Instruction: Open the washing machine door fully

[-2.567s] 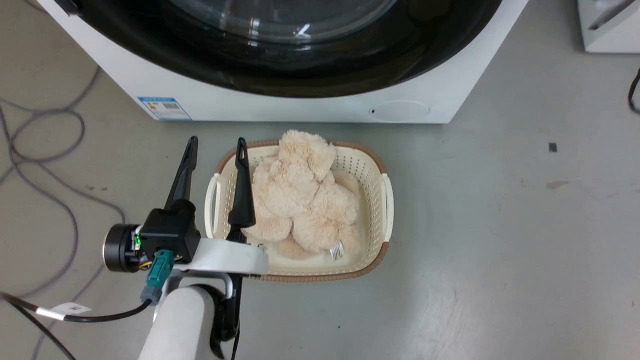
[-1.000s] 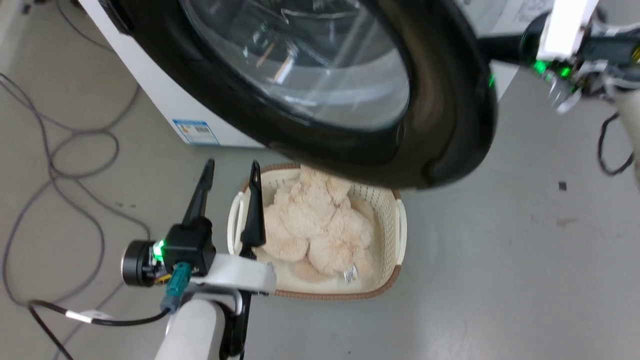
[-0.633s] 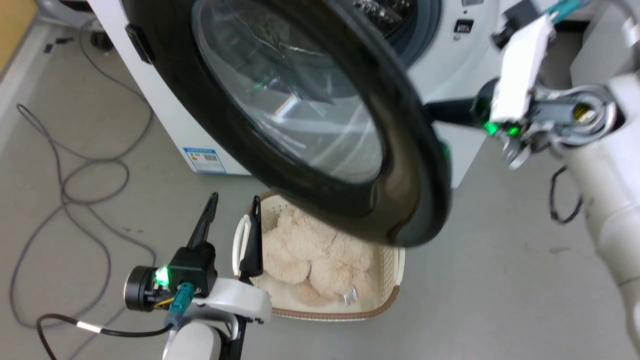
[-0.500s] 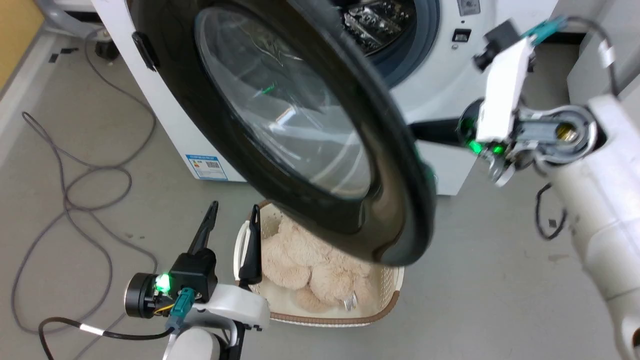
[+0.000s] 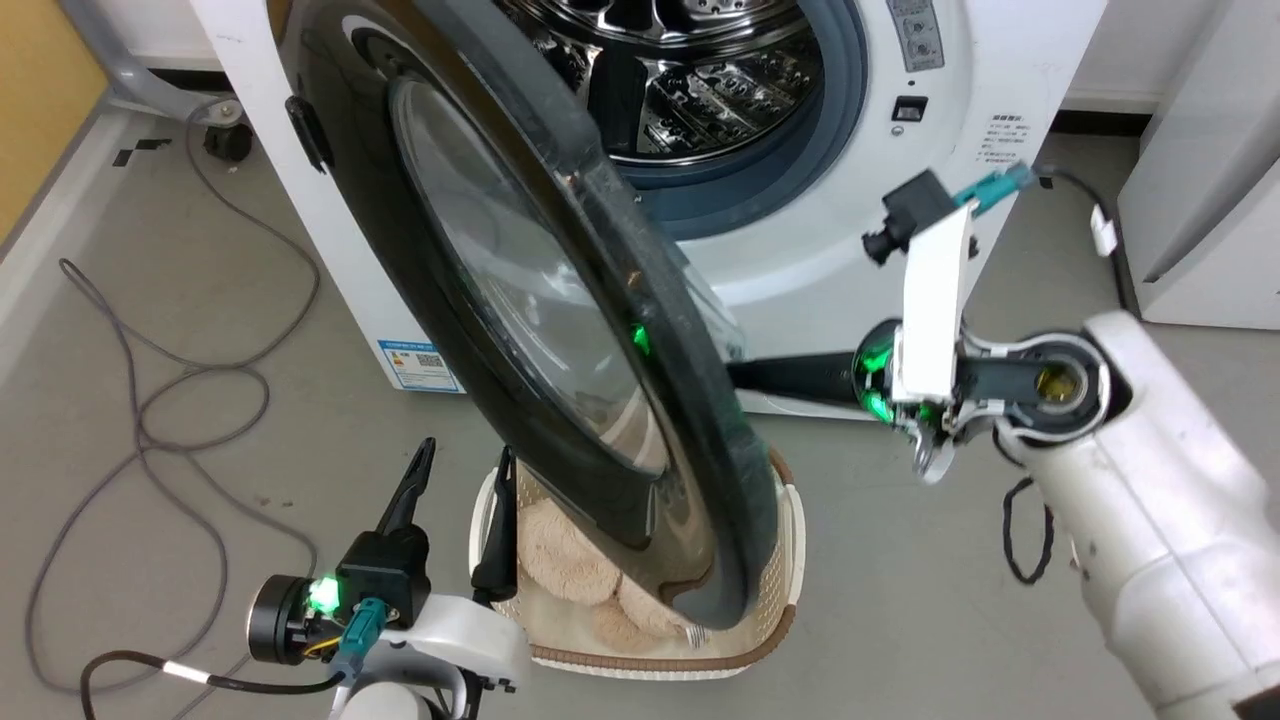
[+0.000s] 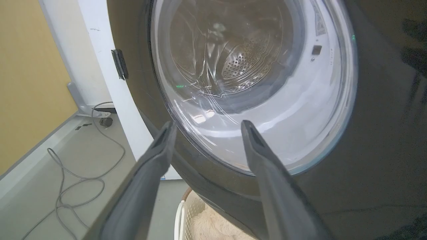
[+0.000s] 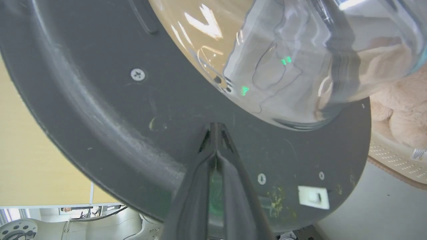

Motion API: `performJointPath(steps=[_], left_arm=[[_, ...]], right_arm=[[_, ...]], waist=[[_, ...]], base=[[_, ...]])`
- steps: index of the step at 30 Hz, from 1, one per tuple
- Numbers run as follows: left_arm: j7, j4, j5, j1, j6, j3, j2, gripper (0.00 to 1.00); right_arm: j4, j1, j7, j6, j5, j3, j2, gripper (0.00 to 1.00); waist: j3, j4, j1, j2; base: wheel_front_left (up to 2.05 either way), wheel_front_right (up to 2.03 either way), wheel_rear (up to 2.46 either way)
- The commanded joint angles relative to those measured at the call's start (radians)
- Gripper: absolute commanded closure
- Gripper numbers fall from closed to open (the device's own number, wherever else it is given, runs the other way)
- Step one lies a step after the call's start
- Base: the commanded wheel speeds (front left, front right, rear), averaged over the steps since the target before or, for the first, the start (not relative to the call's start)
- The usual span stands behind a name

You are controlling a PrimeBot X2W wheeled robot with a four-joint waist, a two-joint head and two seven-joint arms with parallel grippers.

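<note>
Lower left: left gripper [image 5: 468, 450] spread wide, empty, facing the outer glass. Centre: washing machine door [image 5: 480, 300] half open, edge-on above the basket [image 5: 792, 505]. Right of it: right gripper [image 7: 216, 128] pinched together, empty, tips against the inner face, better placed for pushing leftward. Top: washing machine [image 5: 1000, 60].

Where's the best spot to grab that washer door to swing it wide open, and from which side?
Likely the free rim of the door, farthest from its hinge, coming from the inner side. The door stands half open, so that rim is exposed and gives the most leverage. The right pincer, shut, rests against that inner face.
</note>
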Motion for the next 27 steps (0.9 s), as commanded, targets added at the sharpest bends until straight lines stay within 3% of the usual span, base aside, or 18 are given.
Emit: performJointPath(steps=[1,12,16,17,18,19,27], left_arm=[[-0.005,0.003,0.004,0.012,-0.002,0.001,0.003,0.00],[-0.005,0.020,-0.001,0.024,-0.015,-0.005,0.002,0.00],[-0.005,0.024,-0.003,0.029,-0.019,-0.005,0.002,0.00],[-0.005,0.024,-0.004,0.030,-0.020,-0.005,0.001,0.00],[-0.005,0.025,-0.004,0.031,-0.021,-0.004,0.001,0.00],[-0.005,0.027,-0.005,0.032,-0.024,-0.005,0.001,0.00],[-0.005,0.045,-0.011,0.048,-0.042,-0.002,0.001,0.00]], right_arm=[[-0.011,0.028,-0.002,0.000,0.010,0.000,0.004,1.00],[-0.114,0.154,-0.036,0.000,0.021,0.013,0.037,1.00],[-0.151,0.192,-0.101,0.000,0.008,-0.006,0.044,1.00],[-0.161,0.202,-0.138,0.000,-0.003,-0.018,0.044,0.70],[-0.175,0.215,-0.172,0.000,-0.014,-0.028,0.044,0.15],[-0.189,0.232,-0.216,0.000,-0.027,-0.042,0.042,0.00],[-0.254,0.439,-0.641,0.000,-0.170,-0.170,0.023,0.00]], waist=[[-0.004,0.001,0.0001,0.0000],[-0.032,0.011,0.0001,0.0000],[-0.040,0.012,0.0001,0.0000],[-0.042,0.011,0.0001,0.0000],[-0.044,0.011,0.0001,0.0000],[-0.048,0.011,0.0001,0.0000],[-0.086,0.011,0.0001,0.0000]], base=[[0.00,0.00,0.00],[0.00,0.00,0.00],[0.00,0.00,0.00],[0.00,0.00,0.00],[0.00,0.00,0.00],[0.00,0.00,0.00],[0.00,0.00,0.00]])
